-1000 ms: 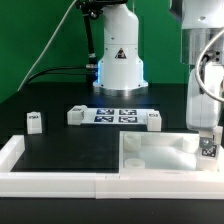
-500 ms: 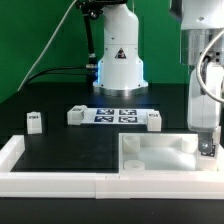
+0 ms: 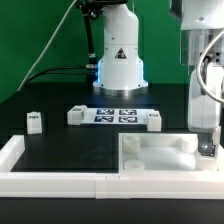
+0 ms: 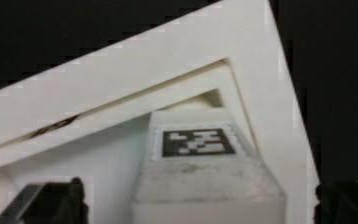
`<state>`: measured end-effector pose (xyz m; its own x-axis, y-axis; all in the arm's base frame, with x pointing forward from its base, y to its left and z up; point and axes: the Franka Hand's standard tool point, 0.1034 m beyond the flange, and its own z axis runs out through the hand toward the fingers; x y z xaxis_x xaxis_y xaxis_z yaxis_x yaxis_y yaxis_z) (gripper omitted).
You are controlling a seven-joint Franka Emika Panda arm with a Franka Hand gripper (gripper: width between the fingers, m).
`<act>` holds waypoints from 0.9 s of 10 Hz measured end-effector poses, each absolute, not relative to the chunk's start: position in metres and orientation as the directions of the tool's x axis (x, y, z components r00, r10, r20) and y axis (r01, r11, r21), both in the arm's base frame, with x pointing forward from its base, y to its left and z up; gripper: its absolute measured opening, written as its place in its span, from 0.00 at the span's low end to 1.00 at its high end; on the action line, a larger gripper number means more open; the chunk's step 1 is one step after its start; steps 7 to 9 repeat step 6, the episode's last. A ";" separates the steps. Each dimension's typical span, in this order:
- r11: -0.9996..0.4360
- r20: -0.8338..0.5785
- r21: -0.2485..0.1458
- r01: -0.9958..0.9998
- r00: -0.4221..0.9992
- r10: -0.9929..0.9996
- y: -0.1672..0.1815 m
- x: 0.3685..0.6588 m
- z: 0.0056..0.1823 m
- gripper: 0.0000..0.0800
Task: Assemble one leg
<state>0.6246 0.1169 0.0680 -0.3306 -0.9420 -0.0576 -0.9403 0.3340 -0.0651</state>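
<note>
A white leg (image 4: 201, 165) with a marker tag stands upright in the corner of the white tabletop (image 4: 105, 110). My gripper (image 4: 197, 208) straddles it, with a dark finger (image 4: 51, 203) on each side and a gap between each finger and the leg, so it looks open. In the exterior view the gripper (image 3: 208, 146) hangs over the tabletop's (image 3: 150, 158) corner at the exterior view's right, with the leg (image 3: 208, 150) below it. Three more legs lie on the black table: one (image 3: 33, 122) at the exterior view's left and two (image 3: 75, 116) (image 3: 153, 120) beside the marker board.
The marker board (image 3: 115, 115) lies flat mid-table. The robot base (image 3: 118, 55) stands behind it, with cables at the exterior view's left. A white L-shaped rim (image 3: 40, 178) runs along the near edge.
</note>
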 end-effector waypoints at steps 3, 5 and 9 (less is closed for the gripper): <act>0.334 -0.057 -0.065 -0.940 -0.330 -0.942 0.117 0.625 0.068 0.81; 0.334 -0.057 -0.065 -0.940 -0.330 -0.942 0.117 0.625 0.068 0.81; 0.334 -0.057 -0.065 -0.940 -0.330 -0.942 0.117 0.625 0.068 0.81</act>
